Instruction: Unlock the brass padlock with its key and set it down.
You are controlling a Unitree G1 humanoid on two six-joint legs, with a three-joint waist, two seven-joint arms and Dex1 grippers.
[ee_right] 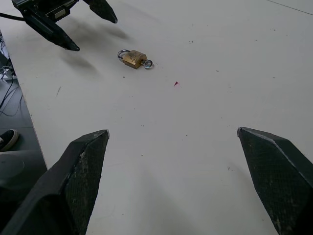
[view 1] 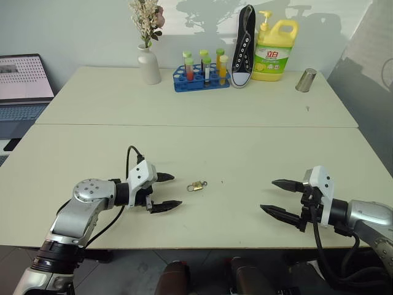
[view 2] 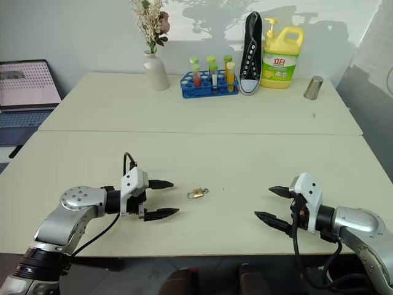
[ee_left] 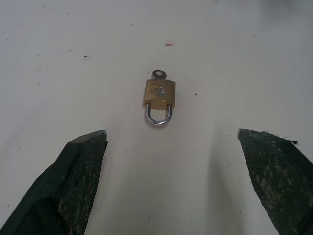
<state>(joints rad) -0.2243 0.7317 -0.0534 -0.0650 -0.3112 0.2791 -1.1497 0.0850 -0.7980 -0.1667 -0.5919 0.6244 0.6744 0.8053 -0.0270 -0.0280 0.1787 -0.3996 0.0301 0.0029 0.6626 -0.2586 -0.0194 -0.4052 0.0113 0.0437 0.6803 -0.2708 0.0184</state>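
The table (view 1: 92, 104) carries everything; the brass padlock (view 1: 196, 185) lies flat on its near half, between the two grippers, with the key (ee_left: 158, 74) seated in its base and the shackle pointing toward the left gripper (view 1: 164, 192).

That gripper sits just left of the padlock, jaws spread wide and holding nothing. The right gripper (view 1: 276, 196) waits well off to the right, equally wide and empty.

The main risk, as I judge it, is size: the padlock is smaller than one finger, so closing jaws could nudge it sideways or flip it across the smooth surface instead of pinching it. The key is smaller still; a slightly off pinch could slide off its head, or tug it out rather than turn it.

At the far edge, a yellow detergent bottle (view 1: 274, 51) stands with its pump on; contents cannot be seen. A white vase (view 1: 148, 66) holds dried flowers (view 1: 146, 18). A blue rack (view 1: 201, 80) holds tubes of coloured liquid. A metal cup (view 1: 306, 80) stands far right, its inside hidden.
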